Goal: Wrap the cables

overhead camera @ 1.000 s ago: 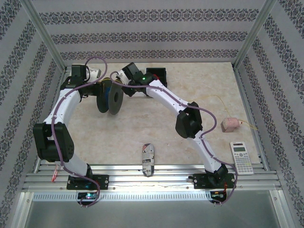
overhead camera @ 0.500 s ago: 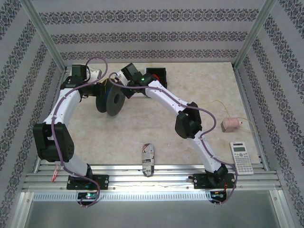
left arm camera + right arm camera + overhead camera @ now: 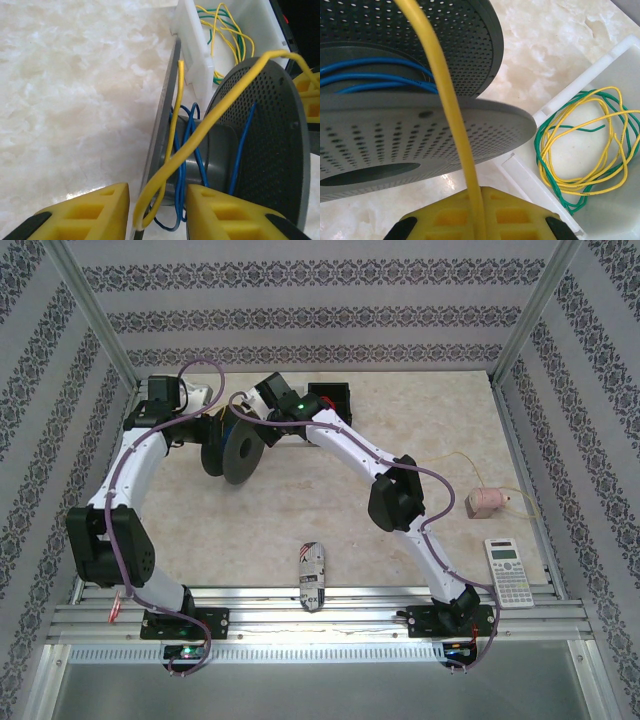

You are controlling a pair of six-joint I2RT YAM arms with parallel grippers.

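**Winding the yellow cable (image 3: 220, 107) onto the spool (image 3: 235, 445)**

Both arms reached to the far left part of the table (image 3: 400, 440), where the grey perforated spool stood on edge between them. Just beside it sat a white tray (image 3: 520, 175) holding a loose coil of yellow and green wires (image 3: 580, 145). A few turns of blue wire (image 3: 380, 75) already lay on the hub.

The right gripper (image 3: 479, 200) was pinched closed on the yellow cable, which left its fingers and ran up over a flange rim. The left gripper (image 3: 157, 210) had its fingers apart at a moderate gap, clamping nothing. The near flange edge and a loop of the cable lay between them.

In the left wrist view the cable's long axis ran diagonally. It came over the far flange rim at upper right, crossed the hub down to the loop, then doubled back. Its cut tip pointed up along the near flange.

The step appeared to be laying a turn on the hub. Doing it well likely called for the right gripper to hold steady tension and guide the cable between the flanges. The slack loop and free tip looked apt to slip off.
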